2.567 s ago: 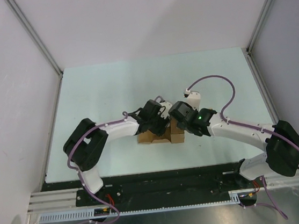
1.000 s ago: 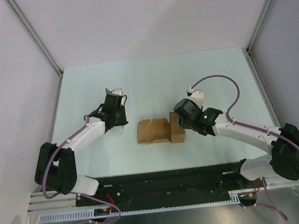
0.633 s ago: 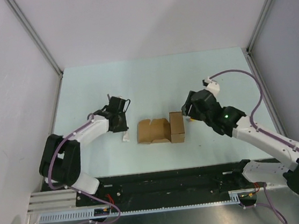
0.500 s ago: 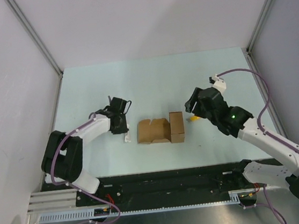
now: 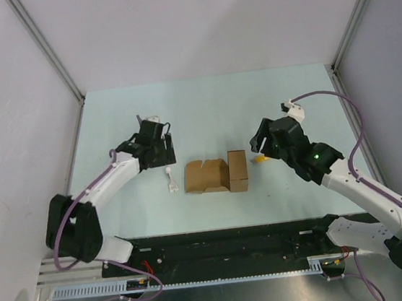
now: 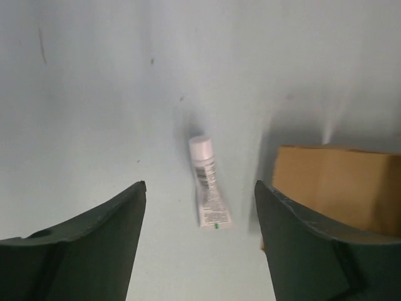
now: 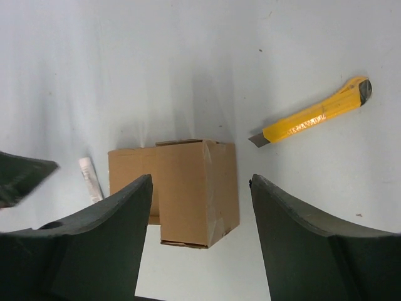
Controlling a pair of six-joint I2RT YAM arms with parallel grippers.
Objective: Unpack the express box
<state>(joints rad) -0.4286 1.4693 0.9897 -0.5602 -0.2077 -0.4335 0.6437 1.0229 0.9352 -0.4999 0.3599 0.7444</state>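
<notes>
The brown express box (image 5: pixel 216 175) lies on the table with its flaps spread toward the left; it also shows in the right wrist view (image 7: pixel 197 191) and at the right edge of the left wrist view (image 6: pixel 338 185). A small white tube (image 5: pixel 170 182) lies on the table just left of the box, seen in the left wrist view (image 6: pixel 208 191) too. My left gripper (image 5: pixel 159 154) is open and empty above and behind the tube. My right gripper (image 5: pixel 264 140) is open and empty, up and right of the box.
A yellow-and-black utility knife (image 5: pixel 261 159) lies on the table right of the box, under my right gripper; it shows in the right wrist view (image 7: pixel 311 113). Metal frame rails and white walls bound the table (image 5: pixel 203 106) on three sides.
Both arms have drawn away from the box, left arm to the left, right arm to the right. The white tube now lies on the table beside the box, and the knife lies to its right.
</notes>
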